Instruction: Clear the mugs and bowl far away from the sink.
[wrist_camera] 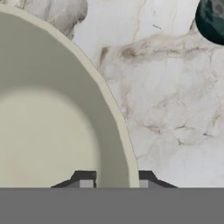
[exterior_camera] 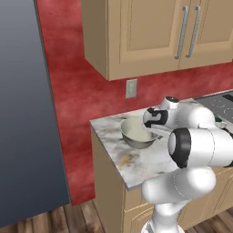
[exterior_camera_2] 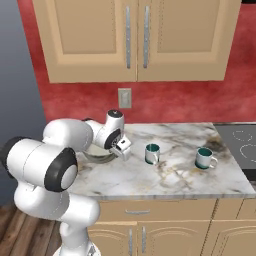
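Gripper (wrist_camera: 112,181): two dark fingers (wrist_camera: 85,179) straddling the rim of the bowl (wrist_camera: 48,109), one tip inside the wall, one outside. The jaws stand narrowly parted; whether the pads press the rim or have let go, I cannot tell.

Bowl: pale cream-green, glossy, upright on the counter (exterior_camera_2: 175,175), directly under the hand.

Mugs: first mug (exterior_camera_2: 152,154), white with teal inside, just beyond the fingers on the side away from the bowl; its dark lower outside shows in the hand view's upper corner. Second mug (exterior_camera_2: 204,158), same kind, farther along, well apart from the first.

Counter: white marble with brown veining, on tan base cabinets (exterior_camera_2: 165,225).

Beyond the far mug: a dark stovetop (exterior_camera_2: 239,145).

Behind: red wall, outlet plate (exterior_camera_2: 124,98), tan upper cabinets (exterior_camera_2: 135,40) with metal handles.
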